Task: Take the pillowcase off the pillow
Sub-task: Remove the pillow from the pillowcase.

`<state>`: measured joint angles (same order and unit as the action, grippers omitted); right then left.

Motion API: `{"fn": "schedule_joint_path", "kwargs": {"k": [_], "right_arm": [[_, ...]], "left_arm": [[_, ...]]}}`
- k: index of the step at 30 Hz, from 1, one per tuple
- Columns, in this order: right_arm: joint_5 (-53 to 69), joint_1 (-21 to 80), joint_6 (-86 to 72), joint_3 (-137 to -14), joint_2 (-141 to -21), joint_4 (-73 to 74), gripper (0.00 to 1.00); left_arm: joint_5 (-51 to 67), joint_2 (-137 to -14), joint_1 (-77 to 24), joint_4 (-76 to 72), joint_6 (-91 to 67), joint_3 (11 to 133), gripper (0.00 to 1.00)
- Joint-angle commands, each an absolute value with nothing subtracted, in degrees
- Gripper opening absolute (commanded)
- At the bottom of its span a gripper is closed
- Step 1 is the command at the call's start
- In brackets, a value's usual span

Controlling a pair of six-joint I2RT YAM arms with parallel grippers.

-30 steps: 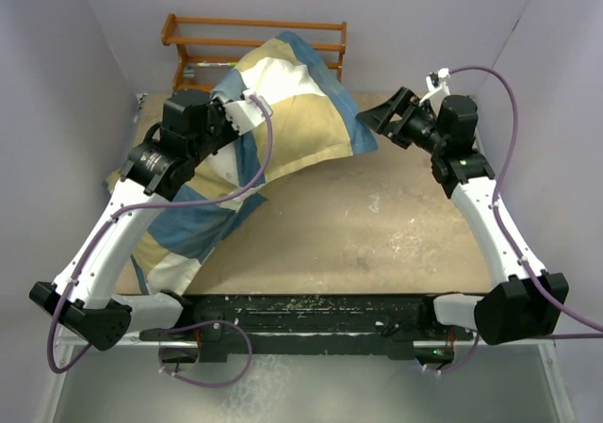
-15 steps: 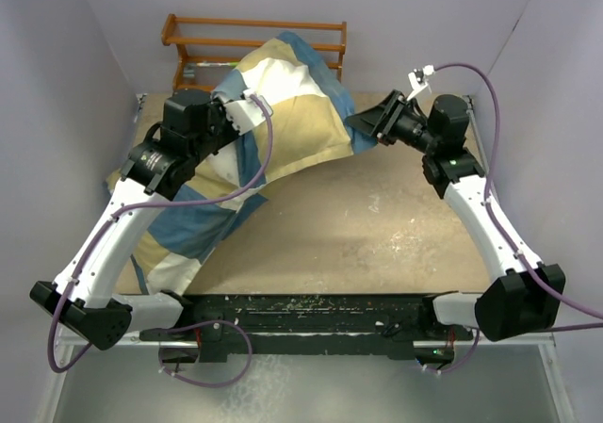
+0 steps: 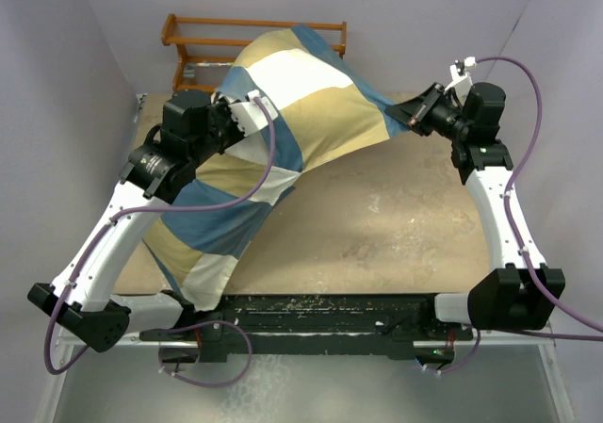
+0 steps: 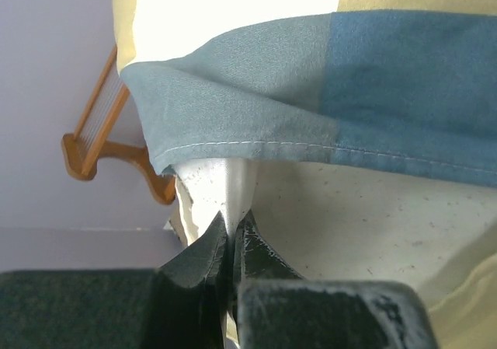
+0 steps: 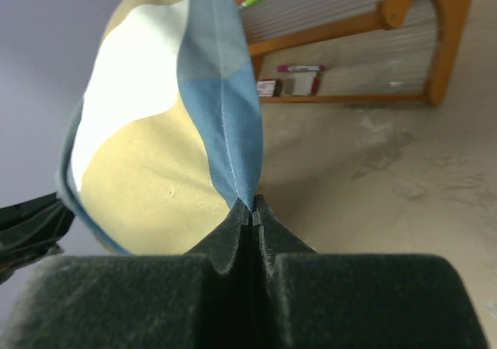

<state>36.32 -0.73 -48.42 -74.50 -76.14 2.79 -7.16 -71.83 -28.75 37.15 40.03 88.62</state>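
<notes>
Most of the pillow (image 4: 365,217) is buried inside the pillowcase (image 3: 301,112). Only a speckled white patch shows, just above the jaws of the left gripper (image 4: 231,228) and under the blue hem. In the left wrist view the pillowcase runs off the top and right edges. The blurred fold pinched between those jaws is probably pillow fabric. Beyond the right gripper (image 5: 252,209), the wooden rack (image 5: 349,97) is cut by the top edge. The small items (image 5: 299,69) on its shelf are too small to name.
</notes>
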Motion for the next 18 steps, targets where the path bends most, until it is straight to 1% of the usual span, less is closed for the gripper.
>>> {"fn": "schedule_joint_path", "kwargs": {"k": [1, 7, 13, 18], "right_arm": [[26.40, -4.36, -42.68, -73.89, -76.84, 6.15, 0.00], [16.61, -9.96, -42.14, -67.26, -79.30, 7.00, 0.00], [5.72, -14.67, -40.40, -65.65, -83.40, 9.57, 0.00], [2.88, -14.94, -38.57, -64.96, -86.19, 10.04, 0.00]], "left_arm": [[-11.67, -67.14, -27.86, 31.66, 42.09, 91.53, 0.00], [-12.19, -65.48, -27.86, 32.06, 43.27, 91.79, 0.00], [-13.24, -64.42, -27.86, 32.43, 44.34, 92.61, 0.00], [-13.80, -63.14, -27.86, 32.15, 45.50, 91.59, 0.00]]}}
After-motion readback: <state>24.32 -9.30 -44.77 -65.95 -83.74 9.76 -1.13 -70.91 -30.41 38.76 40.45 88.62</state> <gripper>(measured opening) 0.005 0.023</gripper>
